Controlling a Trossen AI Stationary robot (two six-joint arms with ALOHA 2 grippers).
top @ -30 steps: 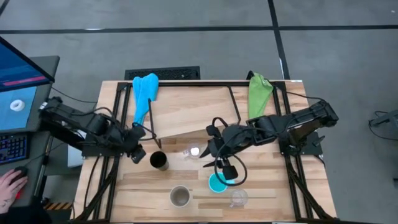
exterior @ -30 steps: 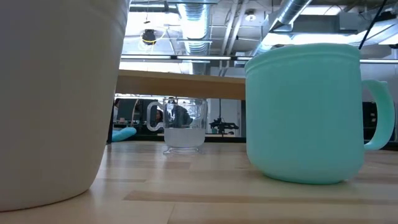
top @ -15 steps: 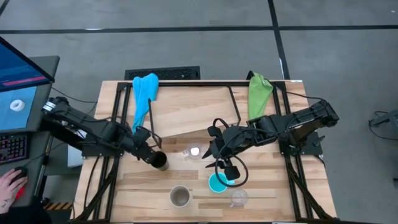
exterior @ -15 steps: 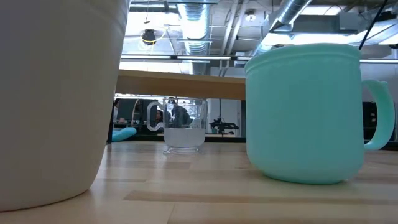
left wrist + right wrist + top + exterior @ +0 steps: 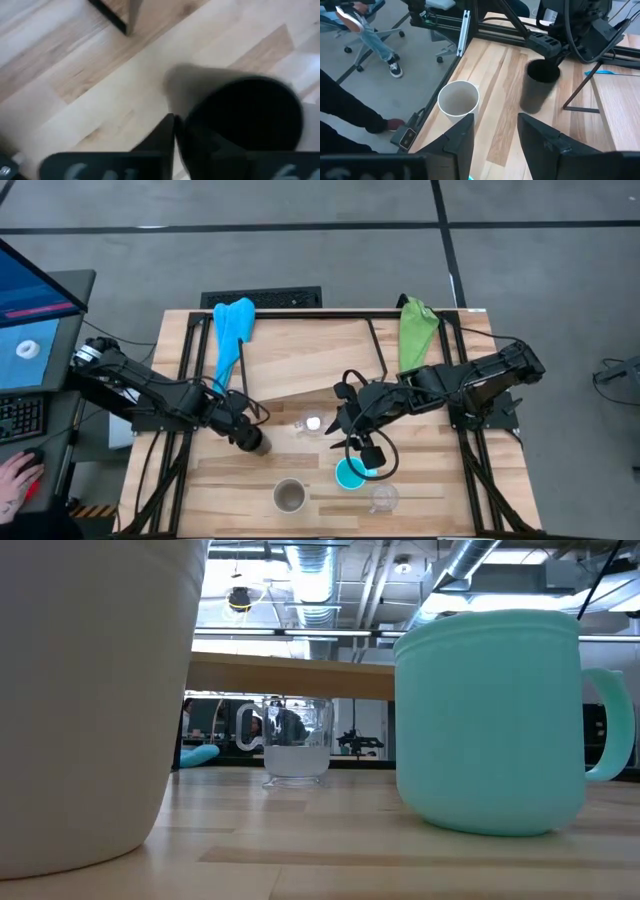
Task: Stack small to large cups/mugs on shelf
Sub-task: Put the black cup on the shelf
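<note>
A black cup (image 5: 255, 442) stands upright on the table in front of the shelf (image 5: 310, 365). My left gripper (image 5: 243, 433) is at its rim. In the left wrist view one finger (image 5: 166, 136) stands just outside the cup's wall (image 5: 240, 112); the other is lost against the dark inside. My right gripper (image 5: 352, 442) is open and empty, above the turquoise mug (image 5: 347, 475). A clear glass (image 5: 312, 423), a beige-grey mug (image 5: 290, 496) and a second clear glass (image 5: 383, 498) stand on the table.
A blue cloth (image 5: 235, 330) and a green cloth (image 5: 415, 330) hang on the frame at the table's far side. A person's hand (image 5: 15, 475) rests at a desk left of the table. A seated person's legs (image 5: 375, 40) show beyond the table.
My left gripper has gone toward the table's right and near edges, up to the black cup, and now stands over its rim. The cup has stayed where it was. My right arm has kept still.
</note>
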